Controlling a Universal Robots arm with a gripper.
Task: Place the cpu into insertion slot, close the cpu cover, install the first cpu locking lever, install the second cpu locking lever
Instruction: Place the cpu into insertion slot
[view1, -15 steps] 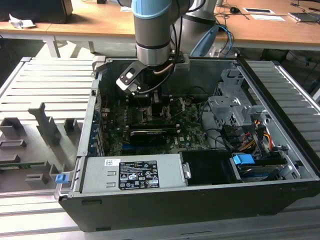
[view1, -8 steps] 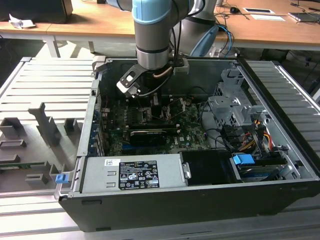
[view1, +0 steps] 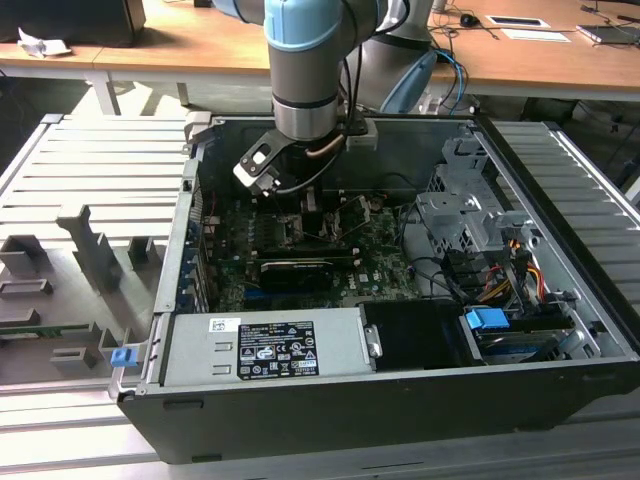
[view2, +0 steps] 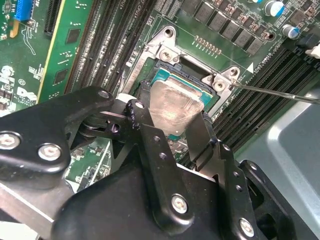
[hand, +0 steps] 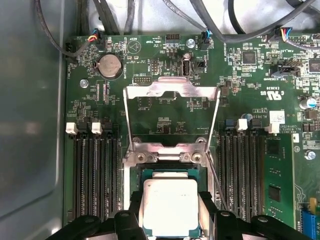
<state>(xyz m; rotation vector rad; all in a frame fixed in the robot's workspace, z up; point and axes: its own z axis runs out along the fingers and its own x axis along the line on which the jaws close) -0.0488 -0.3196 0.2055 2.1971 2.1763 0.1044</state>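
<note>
Gripping the cpu (hand: 170, 202) by two opposite edges in the closed gripper (hand: 170, 222), right at the insertion slot (hand: 165, 174), cpu cover (hand: 172, 91) swung open — probably light, rigid, slick-faced, fragile — edges only.

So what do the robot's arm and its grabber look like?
The arm is a fat round tube, silver-grey, with light blue caps at the joints. A black cable runs down beside it. The gripper is all black, built from flat metal bars dotted with shiny silver screws, and it ends in two thin black fingers.
</note>
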